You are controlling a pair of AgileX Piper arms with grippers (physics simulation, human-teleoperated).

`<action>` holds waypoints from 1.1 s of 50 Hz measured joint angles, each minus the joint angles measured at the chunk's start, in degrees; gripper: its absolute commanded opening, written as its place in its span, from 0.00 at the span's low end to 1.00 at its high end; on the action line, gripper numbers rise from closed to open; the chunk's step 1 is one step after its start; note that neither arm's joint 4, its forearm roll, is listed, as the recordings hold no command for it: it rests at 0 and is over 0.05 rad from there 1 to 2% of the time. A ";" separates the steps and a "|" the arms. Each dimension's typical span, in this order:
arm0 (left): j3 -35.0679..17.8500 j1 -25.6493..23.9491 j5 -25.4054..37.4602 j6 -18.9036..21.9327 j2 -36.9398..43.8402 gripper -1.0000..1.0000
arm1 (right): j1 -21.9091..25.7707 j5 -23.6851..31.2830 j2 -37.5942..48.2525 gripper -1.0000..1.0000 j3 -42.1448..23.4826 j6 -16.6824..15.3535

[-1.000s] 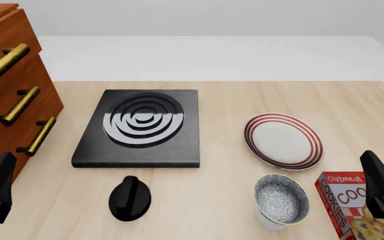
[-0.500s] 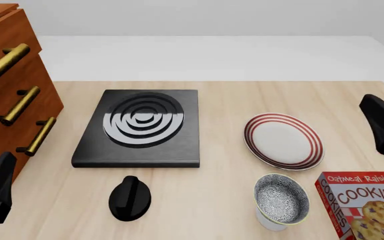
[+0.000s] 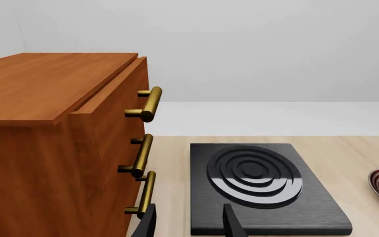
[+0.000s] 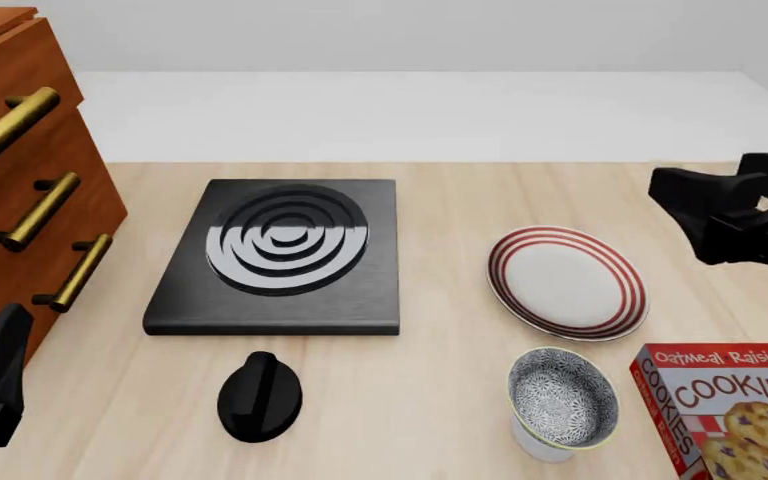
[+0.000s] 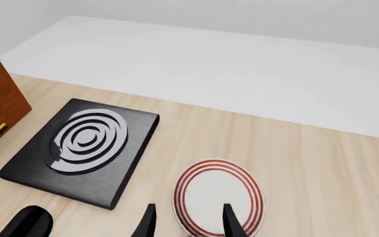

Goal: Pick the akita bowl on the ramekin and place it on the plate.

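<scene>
Now right fingers (image 5: 186, 222) swung up from beside cookie box (image 4: 728, 405), hovering spread, empty, over plate (image 4: 567, 281). Akita bowl (image 4: 563, 399) below-behind my fingers, atop ramekin (image 4: 539, 440). Left fingers (image 3: 188, 224) spread, idle. Grasp not begun; must descend to bowl.

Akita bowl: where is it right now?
Front view: the akita bowl sits on the ramekin near the table's front right, just left of the cookie box, with the plate beyond it.
</scene>
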 measured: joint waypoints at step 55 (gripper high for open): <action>0.00 0.00 0.00 0.00 0.00 1.00 | 1.16 5.78 4.45 1.00 12.41 1.06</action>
